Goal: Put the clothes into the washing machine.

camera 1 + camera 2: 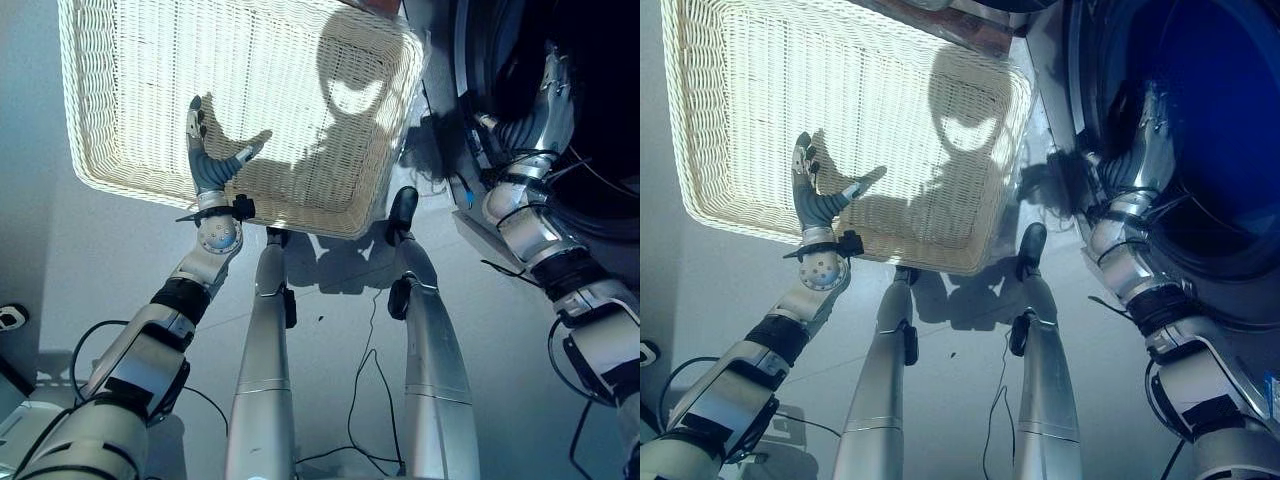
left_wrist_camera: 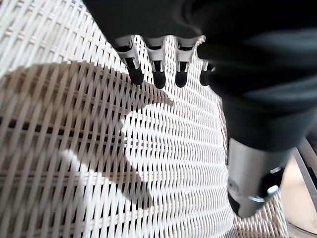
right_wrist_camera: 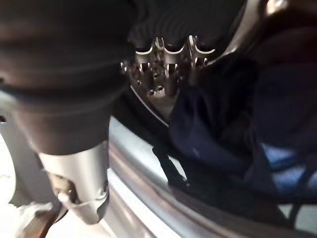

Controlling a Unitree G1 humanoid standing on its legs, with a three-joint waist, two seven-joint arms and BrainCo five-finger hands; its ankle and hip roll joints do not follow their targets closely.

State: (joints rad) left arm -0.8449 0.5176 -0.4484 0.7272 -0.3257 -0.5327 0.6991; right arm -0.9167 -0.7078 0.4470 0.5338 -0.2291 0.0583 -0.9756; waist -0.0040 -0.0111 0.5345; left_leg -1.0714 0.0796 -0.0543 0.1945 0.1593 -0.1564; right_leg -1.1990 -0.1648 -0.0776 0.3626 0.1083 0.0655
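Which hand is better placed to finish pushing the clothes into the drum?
Right. The right hand is already inside the washing machine opening beside the dark blue clothes; the left hand hovers open over the wicker basket.

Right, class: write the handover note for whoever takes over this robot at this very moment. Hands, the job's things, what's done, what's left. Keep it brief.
Left hand: open, fingers straight, over the white wicker basket, holding nothing.
Right hand: reaching into the washing machine drum at the dark blue clothes; grip cannot be judged.
Things: the visible basket floor is bare; the clothes lie inside the drum.
Done: the clothes appear to be loaded.
Left: probably withdraw the right arm and check the basket's hidden far edge.
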